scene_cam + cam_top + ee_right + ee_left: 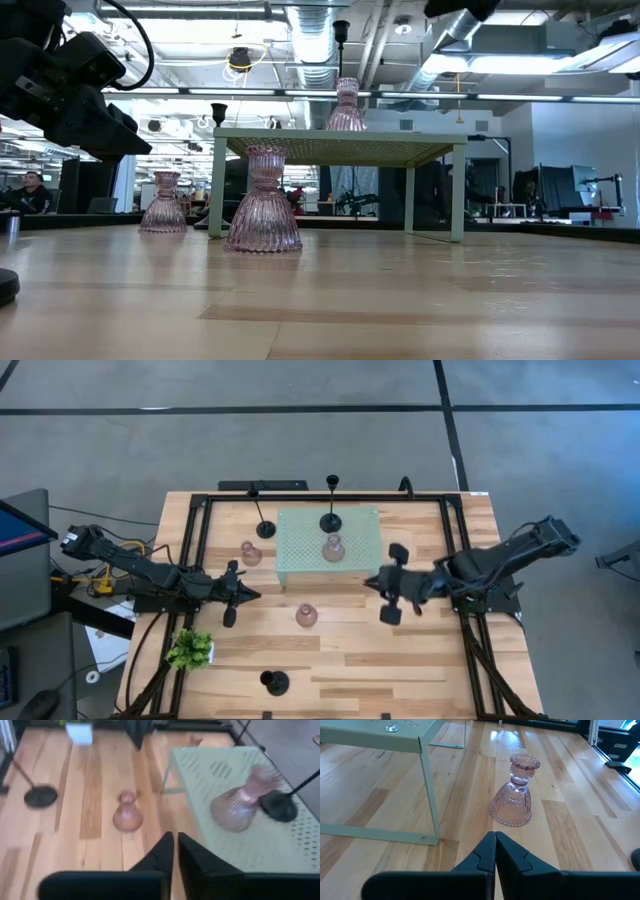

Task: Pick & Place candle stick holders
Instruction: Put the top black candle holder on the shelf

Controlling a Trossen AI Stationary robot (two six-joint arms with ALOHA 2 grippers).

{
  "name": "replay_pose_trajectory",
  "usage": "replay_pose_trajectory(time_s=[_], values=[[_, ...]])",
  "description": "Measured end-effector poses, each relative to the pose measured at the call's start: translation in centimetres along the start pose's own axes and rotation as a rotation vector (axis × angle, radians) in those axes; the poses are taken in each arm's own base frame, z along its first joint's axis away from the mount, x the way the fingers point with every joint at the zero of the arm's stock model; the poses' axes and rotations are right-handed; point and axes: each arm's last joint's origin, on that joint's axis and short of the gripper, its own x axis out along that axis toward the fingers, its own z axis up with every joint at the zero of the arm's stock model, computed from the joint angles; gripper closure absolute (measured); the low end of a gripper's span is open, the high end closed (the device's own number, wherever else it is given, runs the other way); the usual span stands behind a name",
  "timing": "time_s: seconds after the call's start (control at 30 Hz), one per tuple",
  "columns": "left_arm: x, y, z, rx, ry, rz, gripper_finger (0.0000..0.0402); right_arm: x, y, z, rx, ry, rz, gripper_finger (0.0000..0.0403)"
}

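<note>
- Right tool [370,582] pinched closed on nothing, hovering beside the green stand [329,547].
- Left tool [255,596] closed too, empty.
- One pink holder [333,547] and one black holder [330,520] on the stand; the other holders are on the surface [400,660].

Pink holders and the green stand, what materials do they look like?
Pink holders: likely pressed glass, glossy and translucent; ribbed sides pass light and catch highlights. Could be clear plastic. Green stand: looks like thin painted sheet metal, matte pale green; its top is perforated with small holes and it has slim square legs.
</note>
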Motion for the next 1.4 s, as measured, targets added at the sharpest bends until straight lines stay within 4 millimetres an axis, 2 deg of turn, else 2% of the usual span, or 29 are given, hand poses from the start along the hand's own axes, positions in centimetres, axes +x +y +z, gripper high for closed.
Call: replay_pose_trajectory(time_s=[0.17,0.3,0.5,0.6,0.73,0.87,1.0,1.23,1.4], values=[[0.0,0.0,0.0,0.000,0.000,0.000,0.0394,-0.1,1.9,-2.2,-0.035,-0.018,-0.042,0.0389],[0.0,0.0,0.0,0.000,0.000,0.000,0.0394,0.2,3.1,-4.1,-0.082,-0.033,-0.034,0.0401],[0.0,0.0,0.0,0.000,0.000,0.000,0.0394,2.1,3.9,-6.4,-0.162,-0.127,0.069,0.0401],[0.0,0.0,0.0,0.000,-0.001,0.000,0.0394,3.0,2.9,-6.9,-0.157,-0.172,0.165,0.0401],[0.0,0.0,0.1,-0.002,-0.006,-0.001,0.0394,3.9,0.4,-7.4,-0.144,-0.219,0.263,0.0402],[0.0,0.0,0.1,-0.002,-0.011,0.002,0.0394,4.1,-2.5,-7.8,-0.110,-0.257,0.319,0.0402],[0.0,0.0,0.3,0.046,-0.028,0.000,0.0394,4.2,-4.5,-9.2,-0.074,-0.251,0.303,0.0402],[-0.1,-0.2,1.5,0.187,-0.151,0.020,0.0394,4.5,-5.8,-13.1,-0.015,-0.356,0.257,0.0402],[-0.2,-0.2,1.8,0.173,-0.186,0.017,0.0394,4.5,-6.0,-14.7,0.007,-0.477,0.254,0.0402]])
